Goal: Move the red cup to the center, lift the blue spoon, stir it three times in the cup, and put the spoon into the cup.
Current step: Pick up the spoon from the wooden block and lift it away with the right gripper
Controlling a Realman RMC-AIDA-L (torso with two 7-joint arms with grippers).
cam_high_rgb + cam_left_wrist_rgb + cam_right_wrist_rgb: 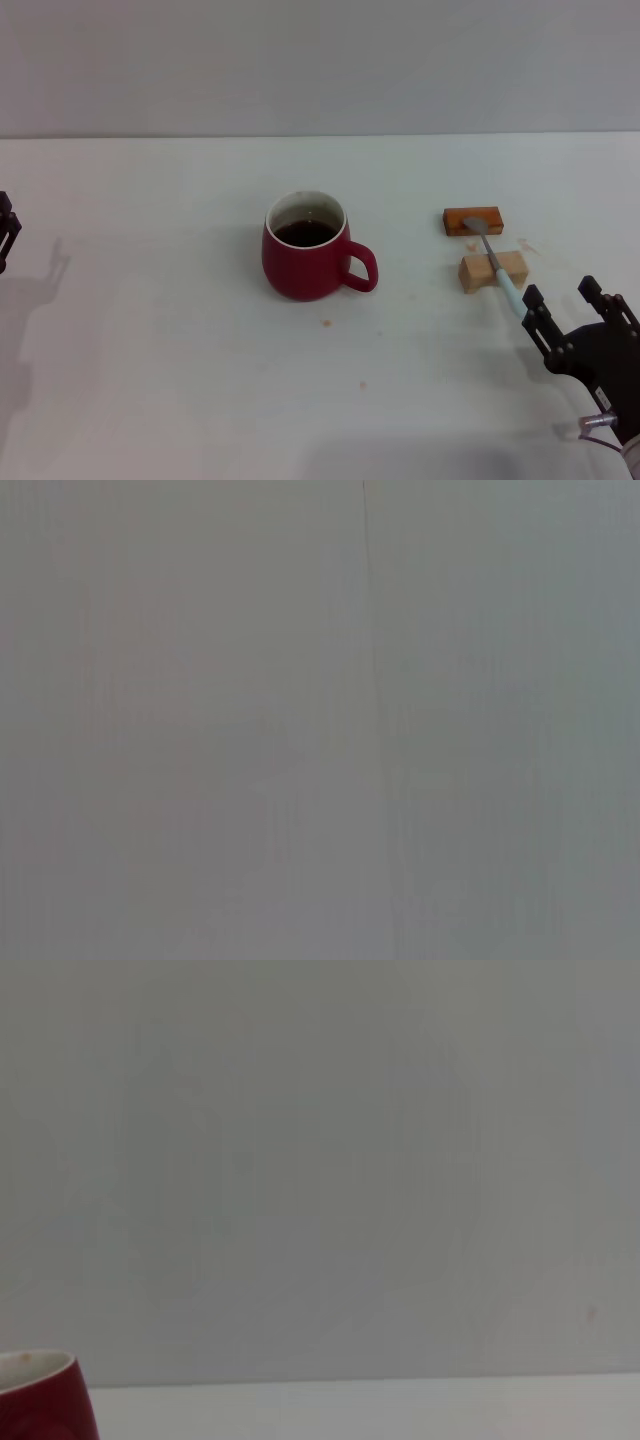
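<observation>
The red cup (pixel 305 247) stands near the middle of the white table, handle toward the right, with dark liquid inside; its rim also shows in the right wrist view (pixel 40 1395). The blue spoon (pixel 497 264) lies across two small blocks to the cup's right, metal bowl on the far block, pale handle pointing toward my right gripper (pixel 570 305). That gripper is open just past the handle's tip, with nothing between its fingers. My left gripper (pixel 6 232) sits at the table's far left edge, mostly out of view.
An orange-brown block (pixel 472 220) and a tan wooden block (pixel 492 270) support the spoon. A few small stains dot the table (pixel 180 380) in front of the cup. A grey wall runs behind the table.
</observation>
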